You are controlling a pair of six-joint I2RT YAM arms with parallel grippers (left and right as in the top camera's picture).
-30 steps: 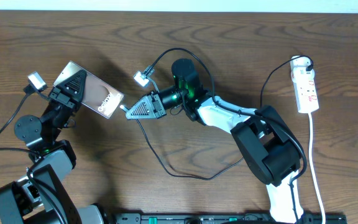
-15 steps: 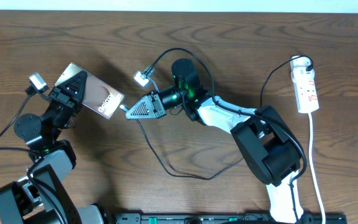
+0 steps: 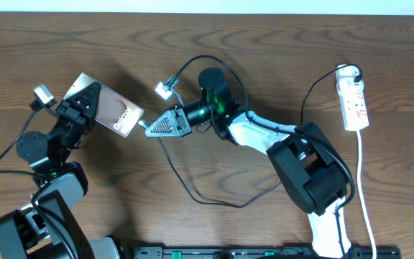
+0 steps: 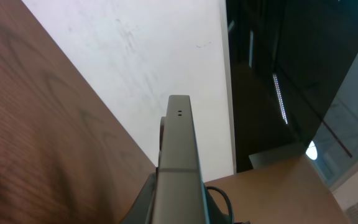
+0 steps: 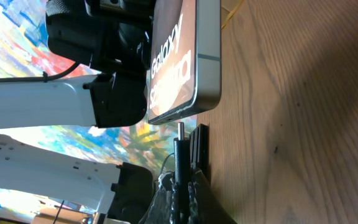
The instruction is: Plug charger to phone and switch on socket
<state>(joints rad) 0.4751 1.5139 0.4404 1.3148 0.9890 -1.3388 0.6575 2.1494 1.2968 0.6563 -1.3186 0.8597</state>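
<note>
phone: the phone (image 3: 113, 111) is off the table (image 3: 264, 43), left of centre, clamped in the left gripper (image 3: 85, 101).
phone axis: in the overhead view the long axis runs diagonally, from far-left to near-right; lettered face up, tilted. The free short edge points at the right gripper (image 3: 149, 129).
left fingers: closed narrow on the phone's far-left half. The left wrist view shows only the phone's thin side edge (image 4: 179, 162), running straight away from the camera.
charger: the charger (image 5: 180, 155) is pinched in the right gripper, plug tip pointing along the phone's long axis at its short edge.
plug gap: the right wrist view has the metal tip just beside the phone (image 5: 185, 56) edge, not in it; cannot tell if it touches.
right fingers: closed narrow around the plug body.
cable: loops from the plug toward the near edge, then back up to the far end of the socket (image 3: 354, 101).
socket: flat on the table, far right, well apart from the phone; long axis runs near-far. Switch state too small to tell.
white cord: the white cord (image 3: 365, 187) leaves the socket's near end toward the front edge.
</note>
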